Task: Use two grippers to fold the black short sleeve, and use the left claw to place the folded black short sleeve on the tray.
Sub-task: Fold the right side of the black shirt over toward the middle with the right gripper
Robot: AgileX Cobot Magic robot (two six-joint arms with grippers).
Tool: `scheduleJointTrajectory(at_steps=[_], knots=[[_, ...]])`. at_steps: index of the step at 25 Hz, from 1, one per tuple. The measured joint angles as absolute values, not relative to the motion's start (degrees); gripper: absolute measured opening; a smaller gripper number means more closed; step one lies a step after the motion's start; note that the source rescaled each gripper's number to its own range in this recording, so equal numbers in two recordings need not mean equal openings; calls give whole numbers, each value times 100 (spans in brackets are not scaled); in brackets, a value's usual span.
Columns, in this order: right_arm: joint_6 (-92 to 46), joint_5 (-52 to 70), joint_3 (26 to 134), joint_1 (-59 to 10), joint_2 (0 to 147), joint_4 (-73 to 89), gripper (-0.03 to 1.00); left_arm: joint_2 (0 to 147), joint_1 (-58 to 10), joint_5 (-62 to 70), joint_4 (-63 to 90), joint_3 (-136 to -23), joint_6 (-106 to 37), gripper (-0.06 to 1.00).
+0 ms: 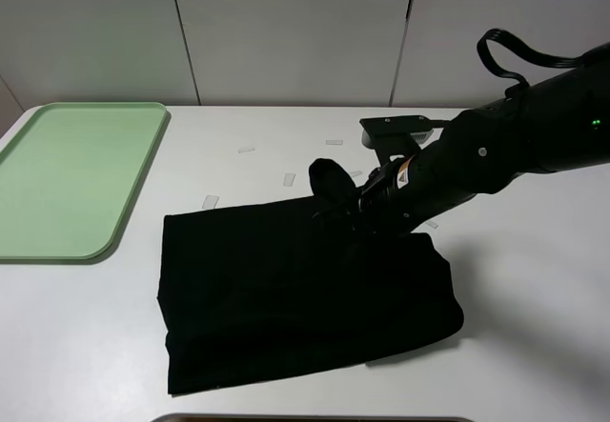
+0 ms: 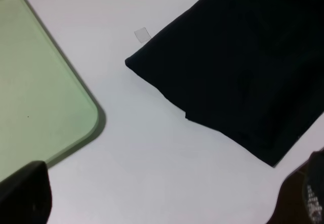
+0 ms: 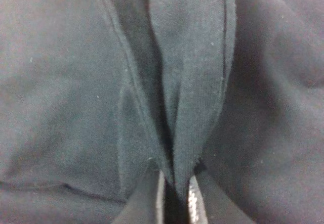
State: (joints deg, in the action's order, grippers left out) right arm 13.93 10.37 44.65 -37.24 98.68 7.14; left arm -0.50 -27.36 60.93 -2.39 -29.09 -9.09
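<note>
The black short sleeve (image 1: 305, 289) lies partly folded in the middle of the white table; it also shows in the left wrist view (image 2: 243, 67). My right gripper (image 1: 348, 203) is at its far edge, shut on a pinched fold of the black cloth (image 3: 192, 82), with the jaws closed around it in the right wrist view (image 3: 174, 198). My left gripper (image 2: 167, 206) is held high, facing bare table between the shirt and the green tray (image 2: 35, 92). Its fingers (image 2: 25, 193) stand wide apart and hold nothing. The tray (image 1: 67, 179) sits at the far left.
Small clear tape marks lie on the table beyond the shirt (image 1: 211, 201) (image 1: 246, 149) (image 1: 334, 142), three of them showing in the left wrist view (image 2: 142, 34). White wall panels stand behind the table. A dark edge runs along the table's front.
</note>
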Motion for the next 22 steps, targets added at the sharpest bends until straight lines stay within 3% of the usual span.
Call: scheduleJointTrajectory(at_steps=[3, 5, 10, 12, 14, 16, 17, 22], knots=[[1393, 999, 4465, -3724, 9868, 808, 1, -50, -2736, 6093, -239, -2909, -909, 100], [1398, 995, 4465, -3724, 9868, 1006, 8, -50, -2736, 6093, -239, -2909, -909, 100], [1397, 858, 4465, -3976, 9868, 1399, 78, -50, -2736, 6093, -239, -2909, -909, 100], [1397, 676, 4465, -4096, 9868, 1599, 92, -50, -2736, 6093, -239, -2909, -909, 100], [1397, 574, 4472, -4197, 9868, 1964, 97, -50, -2736, 6093, -239, -2909, -909, 100], [1397, 567, 4478, -4235, 9868, 2315, 94, -50, -2736, 6093, -239, -2909, -909, 100], [1397, 623, 4478, -4237, 9868, 2484, 86, -50, -2736, 6093, -239, -2909, -909, 100], [1358, 1077, 4478, -4237, 9855, 2692, 31, -50, -2736, 6093, -239, -2909, -909, 100]])
